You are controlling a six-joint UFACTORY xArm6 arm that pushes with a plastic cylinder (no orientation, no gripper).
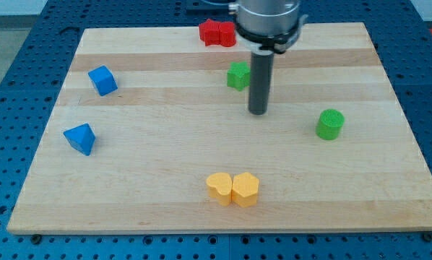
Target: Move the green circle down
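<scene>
The green circle (330,123), a short green cylinder, stands on the wooden board (165,166) at the view's right. My tip (257,112) rests on the board to the left of the green circle and slightly above it, well apart from it. A second green block (238,75), angular in shape, sits just up and left of my tip, close beside the rod.
A red block (217,33) lies at the board's top edge. A blue cube (102,80) and a blue triangular block (80,139) sit at the left. Two yellow blocks, one heart-like (219,187) and one hexagonal (245,189), touch each other near the bottom.
</scene>
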